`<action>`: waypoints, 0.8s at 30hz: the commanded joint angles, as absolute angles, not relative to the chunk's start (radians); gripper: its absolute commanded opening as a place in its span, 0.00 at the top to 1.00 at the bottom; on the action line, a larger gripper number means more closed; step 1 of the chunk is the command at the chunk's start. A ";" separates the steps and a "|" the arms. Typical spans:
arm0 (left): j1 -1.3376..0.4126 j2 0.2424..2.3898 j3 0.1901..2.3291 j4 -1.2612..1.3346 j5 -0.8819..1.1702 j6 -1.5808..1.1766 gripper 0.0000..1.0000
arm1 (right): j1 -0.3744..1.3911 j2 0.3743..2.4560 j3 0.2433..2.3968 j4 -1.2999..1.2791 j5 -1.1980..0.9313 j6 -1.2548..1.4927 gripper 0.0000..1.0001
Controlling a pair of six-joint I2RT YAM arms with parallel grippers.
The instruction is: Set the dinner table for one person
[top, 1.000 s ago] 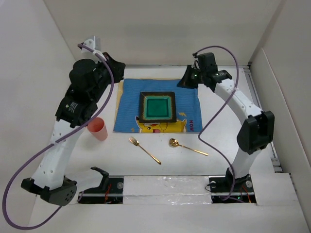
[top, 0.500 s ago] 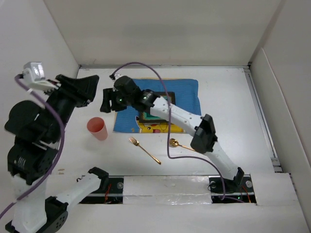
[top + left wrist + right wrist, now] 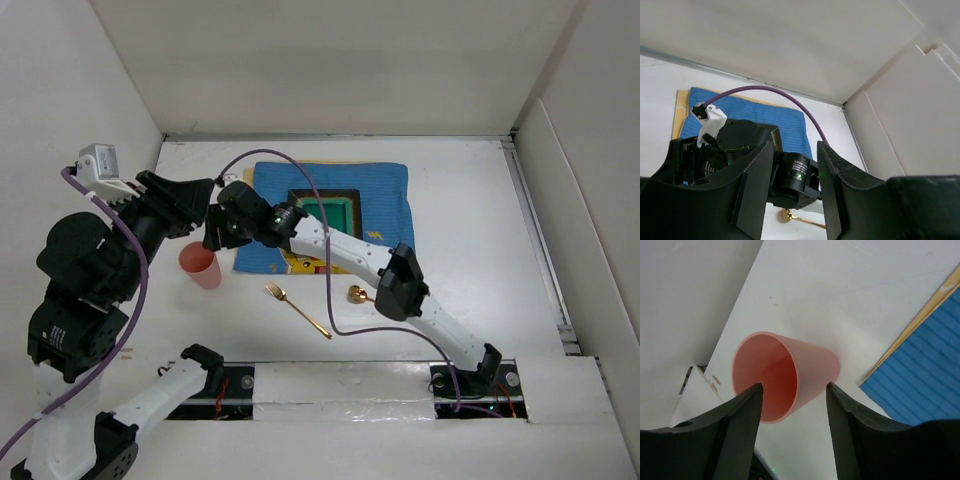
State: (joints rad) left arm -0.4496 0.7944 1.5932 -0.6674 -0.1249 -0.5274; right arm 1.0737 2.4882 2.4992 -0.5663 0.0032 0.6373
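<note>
Dinner table [image 3: 470, 200], right end effector [image 3: 793, 386] half open near pink cup [image 3: 790, 372]

Light is bright, even and diffuse. The white panels and dinner table [image 3: 470, 250] sit near overexposure in the top view. Shadows under the arms are soft and short. Right wrist: pink cup [image 3: 785, 375] sharp, right gripper's fingers [image 3: 735, 440] dark and blurred. Left wrist: left gripper's fingers [image 3: 755, 190] underexposed, soft-edged.
</note>
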 commanded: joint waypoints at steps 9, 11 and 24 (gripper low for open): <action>-0.448 0.764 1.548 -0.641 -0.147 -0.526 0.63 | 1.100 2.560 2.500 -0.517 0.008 0.669 0.60; -0.448 0.765 1.548 -0.643 -0.149 -0.525 0.63 | 1.100 2.542 2.487 -0.495 0.015 0.683 0.91; -0.448 0.821 1.480 -0.585 -0.180 -0.517 0.64 | 0.835 2.047 2.150 -0.440 0.086 0.683 1.00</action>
